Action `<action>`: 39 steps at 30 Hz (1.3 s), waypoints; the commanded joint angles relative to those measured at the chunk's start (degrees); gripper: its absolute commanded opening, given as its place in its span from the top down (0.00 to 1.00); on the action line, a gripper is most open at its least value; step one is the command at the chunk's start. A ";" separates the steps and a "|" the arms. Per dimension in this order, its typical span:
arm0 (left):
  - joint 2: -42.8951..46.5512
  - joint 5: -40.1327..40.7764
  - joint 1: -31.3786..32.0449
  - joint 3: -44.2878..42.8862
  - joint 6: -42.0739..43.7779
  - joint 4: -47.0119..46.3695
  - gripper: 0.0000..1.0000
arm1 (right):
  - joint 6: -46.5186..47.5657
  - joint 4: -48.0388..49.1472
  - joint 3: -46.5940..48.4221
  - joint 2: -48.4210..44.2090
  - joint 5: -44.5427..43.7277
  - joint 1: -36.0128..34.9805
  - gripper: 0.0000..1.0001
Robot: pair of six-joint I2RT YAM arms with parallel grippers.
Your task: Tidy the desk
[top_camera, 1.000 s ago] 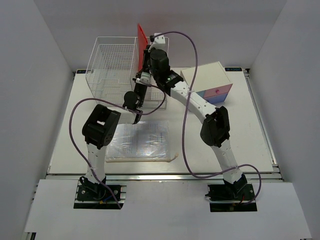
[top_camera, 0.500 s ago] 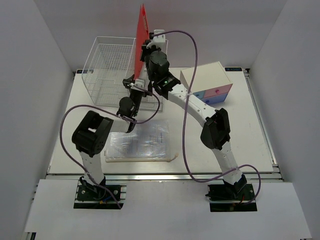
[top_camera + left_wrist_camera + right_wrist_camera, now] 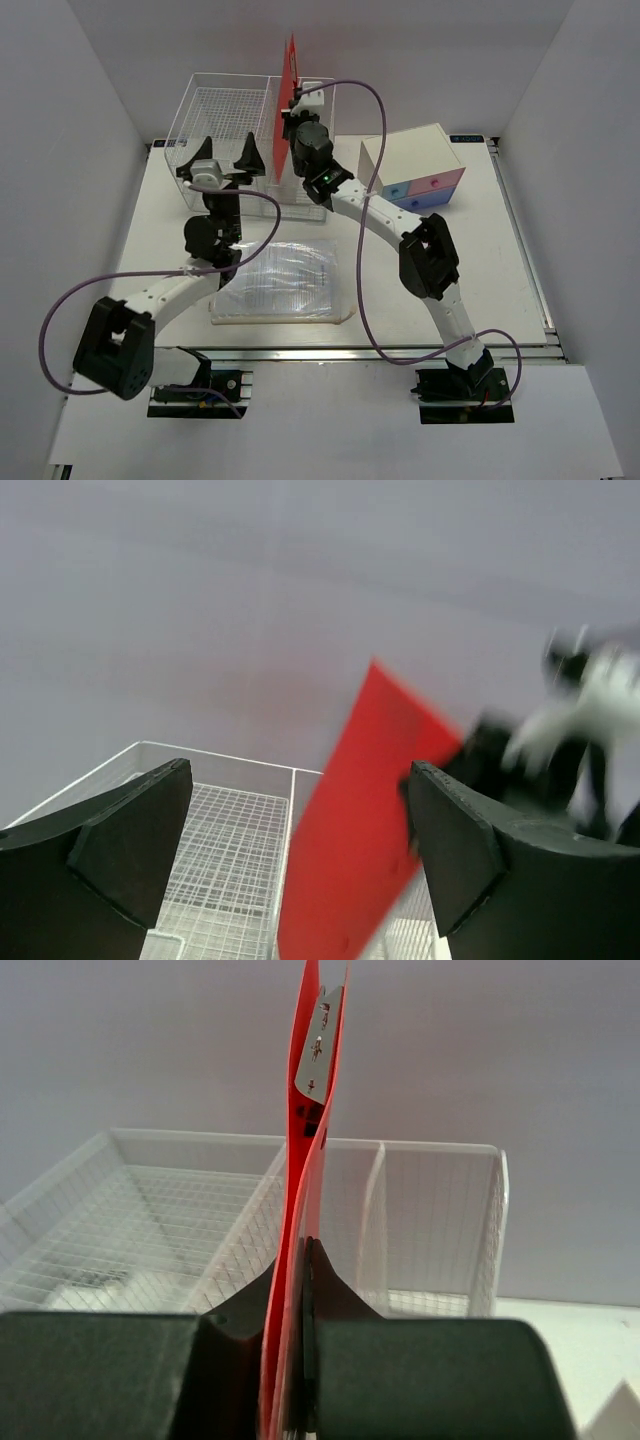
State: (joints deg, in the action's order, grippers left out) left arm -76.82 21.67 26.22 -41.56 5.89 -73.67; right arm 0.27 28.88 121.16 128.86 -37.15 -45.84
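Note:
A red folder (image 3: 289,90) stands upright on edge over the right part of the white wire basket (image 3: 225,125) at the back of the desk (image 3: 500,260). My right gripper (image 3: 293,112) is shut on the folder's side edge; in the right wrist view the red folder (image 3: 310,1110) rises from between the closed fingers of the right gripper (image 3: 305,1250). My left gripper (image 3: 225,158) hangs wide open just left of the folder, in front of the basket, holding nothing. Through the left gripper (image 3: 300,810) the left wrist view shows the folder (image 3: 365,810) and the basket (image 3: 220,850).
A clear plastic sleeve with papers (image 3: 280,280) lies flat on the desk in front of the basket. A small white drawer box (image 3: 415,165) with blue and pink drawers stands at the back right. Purple cables loop from both arms.
My left gripper opened, let go of the red folder and swung away to the left. The right gripper kept its hold and the folder now stands more upright.

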 commanded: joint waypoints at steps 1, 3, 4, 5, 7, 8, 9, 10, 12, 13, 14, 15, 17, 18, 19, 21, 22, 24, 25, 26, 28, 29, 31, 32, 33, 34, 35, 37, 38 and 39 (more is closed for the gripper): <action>6.74 6.53 -0.11 1.04 -4.65 8.52 0.02 | 0.34 5.30 -4.95 -1.77 -2.57 -0.56 1.00; 9.56 12.06 -0.11 0.61 -9.83 16.69 0.02 | 2.18 7.06 -6.98 -1.94 -4.50 -1.70 1.00; 12.19 13.99 -0.11 0.69 -13.24 21.33 0.02 | 2.88 7.50 -8.65 -1.94 -4.86 -2.05 1.00; 13.61 15.84 -0.11 0.95 -14.58 23.20 0.02 | 2.80 7.94 -9.36 -1.86 -5.47 -2.40 1.00; 15.81 15.42 -0.11 2.80 -15.65 24.79 0.02 | 1.67 7.51 -10.24 -1.86 -6.18 -3.20 1.00; 17.39 15.16 -0.11 2.89 -15.91 26.37 0.02 | 0.96 6.72 -9.64 -1.59 -6.36 -3.46 1.00; 18.01 15.50 -0.11 2.45 -16.69 28.47 0.02 | 0.35 5.06 -8.93 -1.24 -6.88 -4.24 1.00; 18.45 16.46 -0.11 0.80 -17.83 33.71 0.02 | 1.13 5.48 -8.58 -0.81 -7.76 -4.60 1.00; 19.33 18.13 -0.11 -1.49 -20.20 40.06 0.02 | 4.28 8.27 -6.83 1.48 -9.78 -5.39 1.00; 19.77 18.14 -0.11 -2.98 -21.43 44.79 0.02 | 4.64 7.95 -5.60 2.44 -10.74 -5.40 1.00; 20.21 17.45 -0.11 -3.17 -22.06 45.97 0.02 | 4.65 6.46 -3.85 4.54 -11.10 -5.31 1.00; 21.00 17.01 -0.11 -3.09 -21.98 46.42 0.02 | 4.47 4.53 -1.83 5.08 -11.80 -5.39 1.00; 21.53 17.79 -0.11 -2.74 -21.71 47.38 0.02 | 2.90 2.33 -1.98 4.48 -11.20 -5.66 1.00; 21.88 18.84 -0.11 -2.82 -21.80 48.09 0.02 | 2.02 0.40 -1.38 4.21 -10.24 -6.18 1.00; 22.06 19.02 -0.11 -3.00 -22.32 49.48 0.02 | 1.14 -2.40 -1.28 3.69 -10.14 -6.45 1.00; 22.41 19.20 -0.11 -3.17 -22.59 50.20 0.02 | 1.31 -4.00 -0.93 3.33 -9.96 -7.24 0.61; 22.50 19.55 -0.11 -3.09 -22.94 50.81 0.02 | 1.40 -4.97 -0.67 2.98 -10.14 -7.50 0.49; 22.50 19.90 -0.11 -4.14 -23.29 52.30 0.02 | 0.96 -6.72 -0.14 2.54 -9.09 -7.85 0.19; 22.41 19.90 -0.11 -4.58 -23.47 53.96 0.02 | 0.52 -8.74 0.64 1.84 -8.48 -7.94 0.12; 22.32 19.90 -0.11 -5.54 -23.82 55.03 0.02 | 0.17 -9.28 0.91 1.31 -7.51 -8.03 0.11; 22.32 20.95 -0.11 -6.60 -26.52 58.96 0.02 | 0.17 -10.77 1.70 -0.70 -3.65 -8.12 0.11; 22.32 21.04 -0.11 -7.30 -27.24 60.73 0.02 | -1.14 -12.78 1.97 -1.58 -1.63 -8.12 0.11; 22.50 20.96 -0.11 -9.15 -29.78 65.48 0.02 | -2.99 -14.90 1.27 -5.26 3.99 -8.12 0.11; 22.50 20.96 -0.11 -9.67 -30.84 67.32 0.02 | -3.52 -16.82 0.48 -6.68 6.27 -8.12 0.11; 22.76 21.13 -0.11 -10.64 -32.24 71.34 0.02 | -4.92 -17.54 -0.83 -8.52 9.52 -8.12 0.11; 23.20 21.48 -0.11 -11.17 -35.74 73.47 0.02 | -6.15 -18.59 -2.32 -12.19 11.64 -8.12 0.11; 23.38 22.18 -0.11 -11.70 -37.34 76.97 0.02 | -6.77 -21.30 -5.73 -14.14 13.48 -8.03 0.11; 23.64 23.41 -0.11 -14.06 -45.56 87.95 0.02 | -9.49 -24.12 -10.13 -20.62 15.17 -8.03 0.11; 23.73 23.68 -0.11 -14.86 -48.23 92.26 0.02 | -10.11 -25.53 -15.55 -22.84 15.26 -8.03 0.11; 23.64 22.90 -0.11 -16.08 -52.78 99.52 0.02 | -11.07 -27.89 -18.74 -25.12 15.87 -8.03 0.11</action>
State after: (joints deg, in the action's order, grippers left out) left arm -54.61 43.29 26.20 -53.95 -33.74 5.65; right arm -6.22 5.80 108.29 112.36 -26.13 -54.02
